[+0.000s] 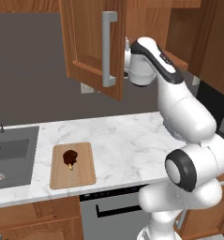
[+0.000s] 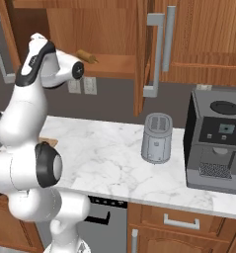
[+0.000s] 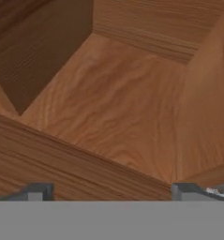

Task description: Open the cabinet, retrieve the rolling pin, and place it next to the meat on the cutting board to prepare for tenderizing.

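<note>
**Ana:** Rolling pin (image 2: 87, 57) first: it lies on the bottom shelf of the cabinet (image 2: 114, 64), doors swung open, and in the right base view it sits just beyond the arm's wrist, toward the back of the shelf. Its long axis runs slantwise across the shelf, one thin handle pointing out toward the open front.

**Ben:** And the gripper (image 3: 113, 191)?

**Ana:** The hand view has the two fingertips standing wide apart at the bottom, nothing between them. It looks into a bare wooden corner of the cabinet's inside.

**Ben:** So the pin isn't ahead of the fingers.

**Ana:** Not in that view. My guess is the hand points past it, and the pin lies off to one side. The coming move turns on pushing the left cabinet door further open from its inner side; setting the fingers across the barrel, not along it, comes after.

**Ben:** Where does it go afterwards?

**Ana:** Down to the cutting board (image 1: 83, 177) on the marble counter (image 1: 123, 140), well below and to the left of the cabinet in the left base view, beside the sink (image 1: 10, 159). The meat (image 1: 69, 158) sits on the board's upper left part, leaving bare wood on its right.

**Ben:** Anything else nearby?

**Ana:** A toaster (image 2: 156, 138) and a coffee machine (image 2: 216, 141), both further right.
</note>
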{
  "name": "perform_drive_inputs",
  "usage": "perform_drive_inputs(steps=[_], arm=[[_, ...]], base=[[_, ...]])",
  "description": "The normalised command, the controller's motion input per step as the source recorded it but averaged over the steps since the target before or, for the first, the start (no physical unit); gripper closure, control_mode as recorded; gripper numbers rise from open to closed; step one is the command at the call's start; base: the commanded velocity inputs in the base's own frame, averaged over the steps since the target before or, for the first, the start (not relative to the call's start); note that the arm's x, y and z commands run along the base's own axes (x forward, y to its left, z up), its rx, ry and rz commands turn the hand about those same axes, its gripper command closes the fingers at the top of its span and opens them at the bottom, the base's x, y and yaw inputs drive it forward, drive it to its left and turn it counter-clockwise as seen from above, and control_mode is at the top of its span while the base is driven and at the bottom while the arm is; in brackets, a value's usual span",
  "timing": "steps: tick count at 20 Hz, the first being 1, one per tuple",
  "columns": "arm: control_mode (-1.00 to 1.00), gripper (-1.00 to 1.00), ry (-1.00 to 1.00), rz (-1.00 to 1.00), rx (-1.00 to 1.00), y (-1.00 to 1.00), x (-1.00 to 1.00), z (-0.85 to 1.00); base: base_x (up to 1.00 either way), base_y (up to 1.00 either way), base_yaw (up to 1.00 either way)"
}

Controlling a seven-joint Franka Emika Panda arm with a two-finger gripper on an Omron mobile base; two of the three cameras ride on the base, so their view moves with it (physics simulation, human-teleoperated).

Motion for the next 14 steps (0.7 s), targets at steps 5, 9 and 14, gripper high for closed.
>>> perform_drive_inputs(steps=[5, 9, 14], arm=[[-1.0, -1.0, -0.03, 0.07, -0.06, 0.76, -0.07, -0.02], [-1.0, -1.0, -0.03, 0.06, -0.07, 0.75, -0.03, 0.0], [-1.0, -1.0, -0.02, 0.05, -0.09, 0.73, 0.0, 0.0]], base=[[0.0, 0.0, 0.0], [0.0, 0.0, 0.0], [0.0, 0.0, 0.0]])
